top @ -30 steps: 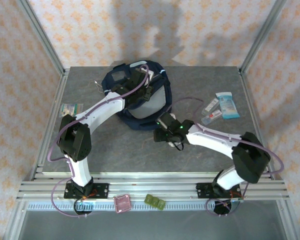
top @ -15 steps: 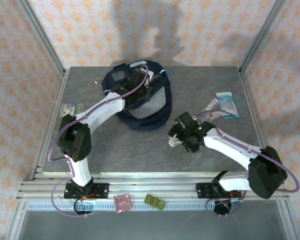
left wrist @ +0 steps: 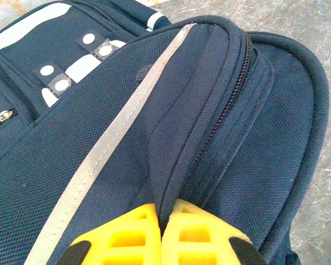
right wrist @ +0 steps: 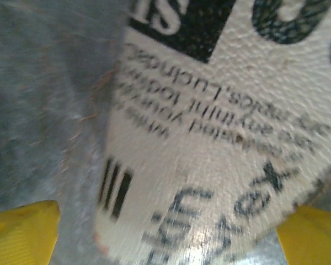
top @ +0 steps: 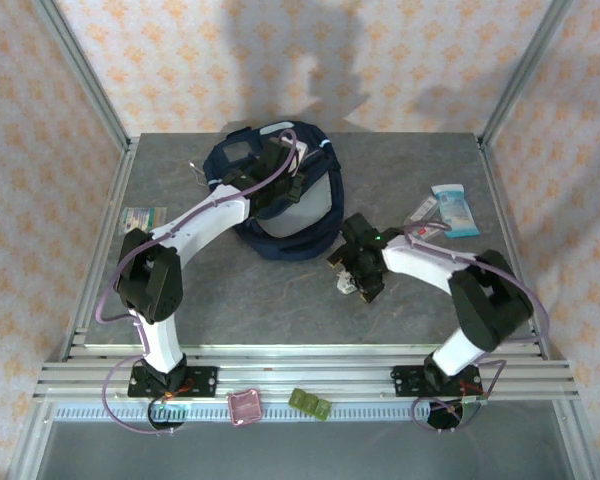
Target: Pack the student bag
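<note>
The navy student bag point(top: 318, 190) lies at the back middle of the table, its grey stripe and zipper close up in the left wrist view point(left wrist: 99, 160). My left gripper point(top: 280, 166) point(left wrist: 164, 212) is shut on a fold of the bag's fabric beside the zipper. A white printed item with a barcode point(top: 349, 284) point(right wrist: 220, 138) lies on the table right of the bag. My right gripper point(top: 358, 275) point(right wrist: 168, 226) is low over it, open, yellow fingertips point(right wrist: 22, 229) wide apart on either side, with a gap at the left one.
A light-blue packet point(top: 454, 209) and two small tubes point(top: 424, 222) lie at the right. A green card point(top: 140, 215) sits near the left edge. Pink point(top: 245, 406) and green point(top: 311, 403) pieces rest on the front rail.
My right arm swung away from the bag's front edge to the right, then its wrist turned back toward the white item, which has stayed put. The left arm has not moved.
</note>
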